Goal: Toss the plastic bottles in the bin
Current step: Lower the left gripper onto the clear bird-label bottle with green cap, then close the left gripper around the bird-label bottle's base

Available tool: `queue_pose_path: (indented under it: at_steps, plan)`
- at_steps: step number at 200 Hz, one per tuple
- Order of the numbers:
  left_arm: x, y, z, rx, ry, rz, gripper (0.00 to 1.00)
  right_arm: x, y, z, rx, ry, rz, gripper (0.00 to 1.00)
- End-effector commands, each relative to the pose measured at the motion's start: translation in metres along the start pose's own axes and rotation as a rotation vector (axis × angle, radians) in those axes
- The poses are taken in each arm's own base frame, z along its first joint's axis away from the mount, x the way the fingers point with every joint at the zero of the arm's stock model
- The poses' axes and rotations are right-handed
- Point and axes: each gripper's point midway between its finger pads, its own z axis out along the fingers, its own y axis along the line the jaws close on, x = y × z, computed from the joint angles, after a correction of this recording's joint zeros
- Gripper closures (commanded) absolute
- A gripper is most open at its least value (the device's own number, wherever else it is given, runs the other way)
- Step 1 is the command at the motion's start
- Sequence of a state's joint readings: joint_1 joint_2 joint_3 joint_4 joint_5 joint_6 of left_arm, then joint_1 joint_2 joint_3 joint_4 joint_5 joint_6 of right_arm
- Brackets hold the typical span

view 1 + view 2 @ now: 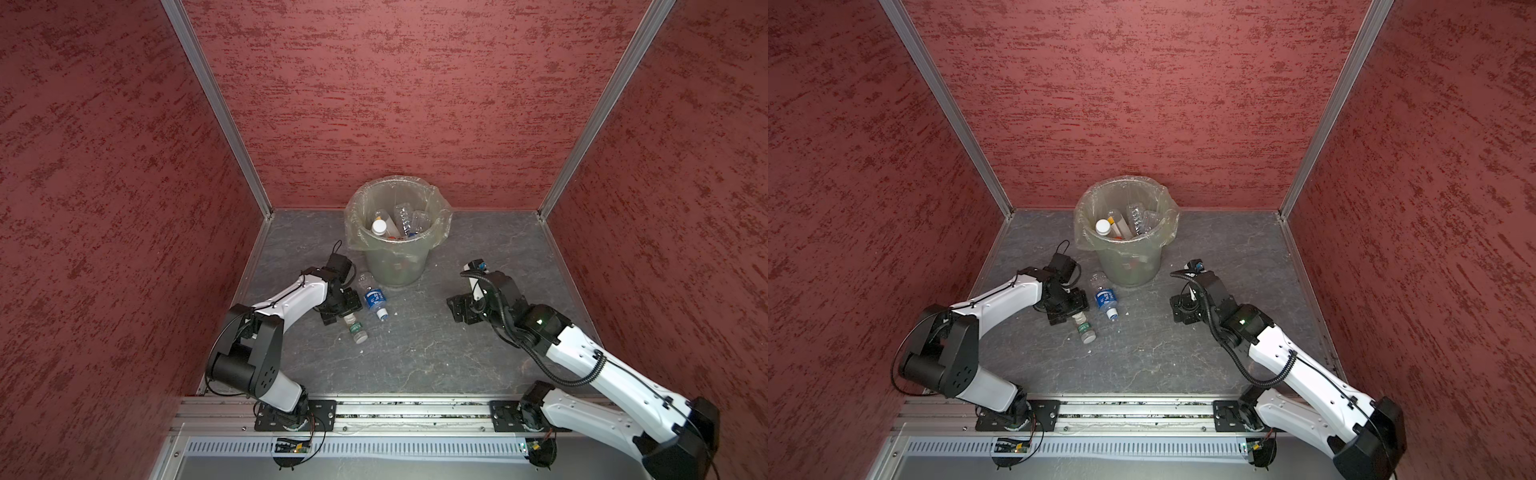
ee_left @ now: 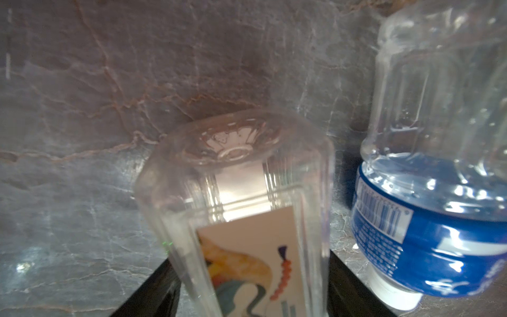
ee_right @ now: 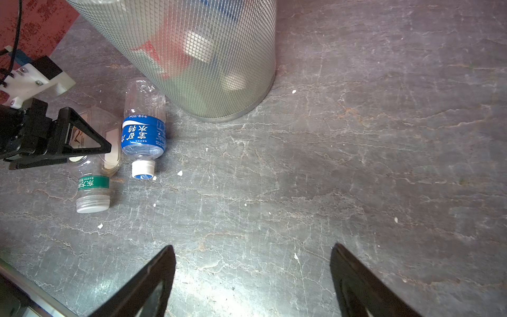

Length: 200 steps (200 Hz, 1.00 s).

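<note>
Toward the bench's (image 3: 356, 164) left edge: two bottles lying flat, with the bin at mid back edge.
I find the left gripper (image 2: 249, 256) astride a clear square bottle (image 2: 241, 192); I cannot tell if it clamps. A blue-labelled bottle (image 3: 144, 134) lies beside it. The bin (image 1: 395, 270) holds several bottles (image 1: 405, 220). The right gripper (image 3: 252, 245) gapes, holding nothing.

The left arm (image 1: 291, 297) and right arm (image 1: 602, 374) have white link shells, black joint housings (image 1: 249, 353) and black screwed base plates (image 1: 324, 415). The right arm carries a black corrugated conduit (image 1: 582, 382) and a green indicator (image 1: 539, 321). The right gripper (image 3: 252, 247) has black triangular fingers (image 3: 153, 282).
</note>
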<state>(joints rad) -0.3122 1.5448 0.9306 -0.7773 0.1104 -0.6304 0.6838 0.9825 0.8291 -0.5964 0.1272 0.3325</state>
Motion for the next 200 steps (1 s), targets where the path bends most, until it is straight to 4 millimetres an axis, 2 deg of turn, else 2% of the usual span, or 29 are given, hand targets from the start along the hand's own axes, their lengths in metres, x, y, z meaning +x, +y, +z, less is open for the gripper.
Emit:
queue_pose_path:
  at_steps: [1, 34, 151, 169, 185, 200]
  plan:
    - [-0.004, -0.001, 0.006, 0.005, 0.012, 0.006, 0.22, -0.004, 0.001, -0.005, -0.006, -0.022, 0.005, 0.11]
    - [-0.008, -0.003, 0.013, -0.001, 0.019, 0.017, 0.23, -0.005, 0.0, -0.006, 0.002, -0.028, 0.007, 0.11]
    - [-0.008, 0.01, 0.025, -0.008, 0.026, 0.012, 0.23, -0.005, -0.002, -0.007, 0.009, -0.032, 0.008, 0.11]
    - [-0.007, 0.008, 0.025, 0.007, 0.026, 0.026, 0.27, -0.005, -0.002, -0.006, 0.012, -0.03, 0.008, 0.11]
    - [-0.006, 0.006, 0.025, 0.022, 0.027, 0.036, 0.35, -0.005, -0.002, -0.006, 0.012, -0.03, 0.008, 0.11]
    - [-0.005, 0.003, 0.023, 0.053, 0.014, 0.045, 0.37, -0.004, -0.002, -0.006, 0.011, -0.029, 0.008, 0.11]
